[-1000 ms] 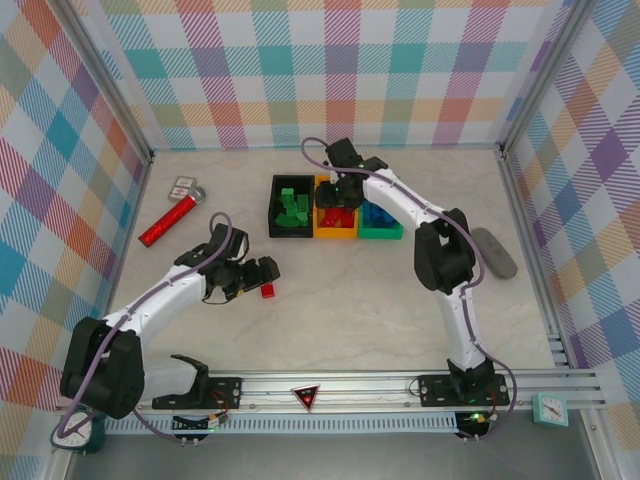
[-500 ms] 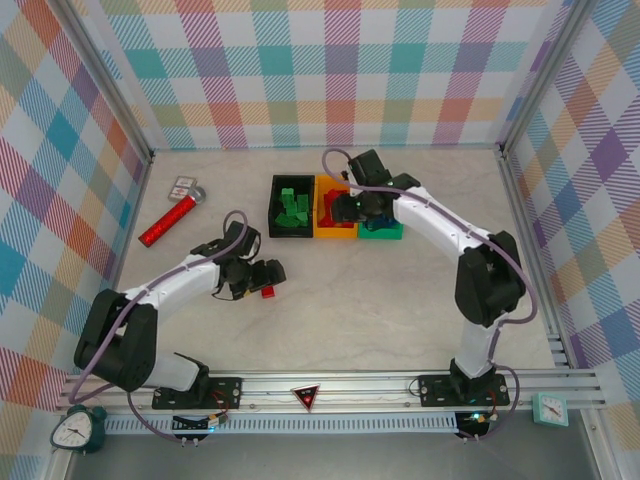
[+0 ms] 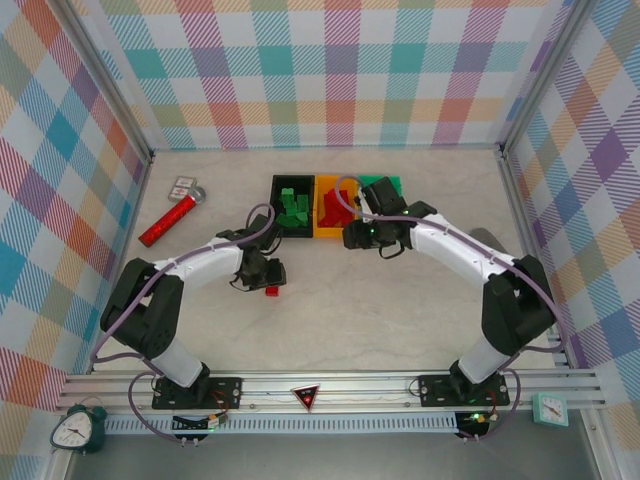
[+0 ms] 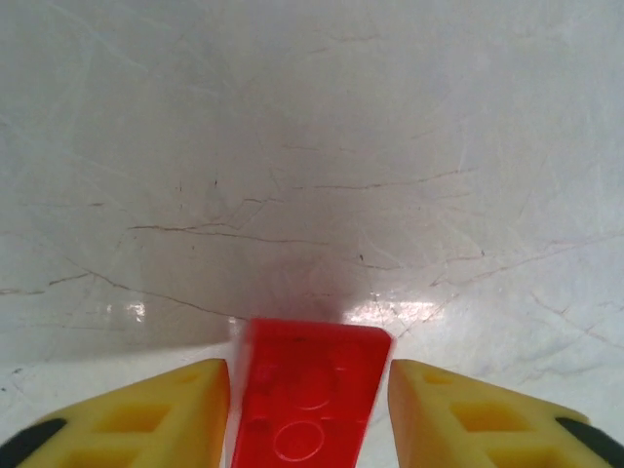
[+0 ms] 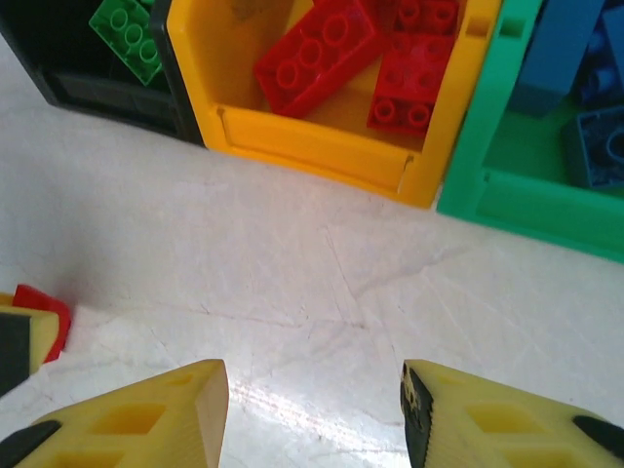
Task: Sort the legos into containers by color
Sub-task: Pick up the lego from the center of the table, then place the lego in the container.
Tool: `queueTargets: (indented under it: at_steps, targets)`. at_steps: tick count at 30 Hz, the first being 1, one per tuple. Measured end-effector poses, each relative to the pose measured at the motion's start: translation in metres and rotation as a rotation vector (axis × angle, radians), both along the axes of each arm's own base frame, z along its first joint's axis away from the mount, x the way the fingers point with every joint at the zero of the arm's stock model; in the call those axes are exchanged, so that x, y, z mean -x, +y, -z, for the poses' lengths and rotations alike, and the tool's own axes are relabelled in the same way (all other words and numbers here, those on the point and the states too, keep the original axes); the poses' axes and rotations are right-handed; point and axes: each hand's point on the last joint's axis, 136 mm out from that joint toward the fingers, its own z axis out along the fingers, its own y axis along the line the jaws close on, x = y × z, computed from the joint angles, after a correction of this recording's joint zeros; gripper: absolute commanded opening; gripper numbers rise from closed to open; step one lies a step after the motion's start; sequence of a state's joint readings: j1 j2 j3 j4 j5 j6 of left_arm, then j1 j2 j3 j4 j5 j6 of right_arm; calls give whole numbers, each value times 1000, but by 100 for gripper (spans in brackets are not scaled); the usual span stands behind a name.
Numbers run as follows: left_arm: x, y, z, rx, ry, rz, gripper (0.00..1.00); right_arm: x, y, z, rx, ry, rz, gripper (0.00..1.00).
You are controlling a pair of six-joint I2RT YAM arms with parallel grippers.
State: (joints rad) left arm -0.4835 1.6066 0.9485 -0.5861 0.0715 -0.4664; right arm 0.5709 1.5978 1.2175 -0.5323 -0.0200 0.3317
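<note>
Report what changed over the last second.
The right tool pulled back from above the orange bin to hover over the table in front of it, open and empty. The left tool shifted right and now straddles the red brick, jaws open, not gripping. The red brick, the black bin and the green bin stayed put.

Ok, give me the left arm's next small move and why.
Probably close the left gripper on the red brick: it lies on the table between the open yellow fingers, small gaps either side, not yet clamped. The orange bin holds the other red bricks.
</note>
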Motion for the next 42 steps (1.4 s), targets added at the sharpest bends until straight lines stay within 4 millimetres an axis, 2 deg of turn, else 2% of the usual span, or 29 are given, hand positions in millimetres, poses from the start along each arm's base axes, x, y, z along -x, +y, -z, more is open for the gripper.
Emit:
queueTargets:
  at_steps: [3,6,10,14,16,19,21,22,28,33,37,42]
  targets:
    - [-1,0,-1,-18,0,10,37,9,-5,3,-7,-1,5,51]
    - [-3,0,1,-28,2,13,41,17,-9,3,-24,-5,12,51]
    - [-7,-1,6,-54,12,16,41,23,-14,-4,-44,-35,19,53]
    - [-2,0,18,-89,52,27,42,24,-17,-12,-56,-67,24,53]
    - [-3,-2,17,-92,49,31,41,25,-18,-13,-57,-75,27,53]
    - [-4,-7,15,-91,41,45,38,28,-20,-10,-54,-75,29,53]
    - [-3,-11,14,-89,37,57,29,31,-24,-5,-43,-68,32,53]
    - [-3,-13,13,-87,34,62,27,32,-25,-3,-40,-64,33,53]
    - [-9,-24,3,-57,15,72,27,37,-32,-3,-30,-77,44,54]
    - [-26,-39,-20,-5,-27,78,26,42,-37,-6,-30,-93,55,54]
    - [-54,-61,-60,60,-115,95,26,54,-48,4,-17,-77,73,54]
    - [-103,-94,-112,127,-240,138,26,71,-60,9,-22,-70,95,55]
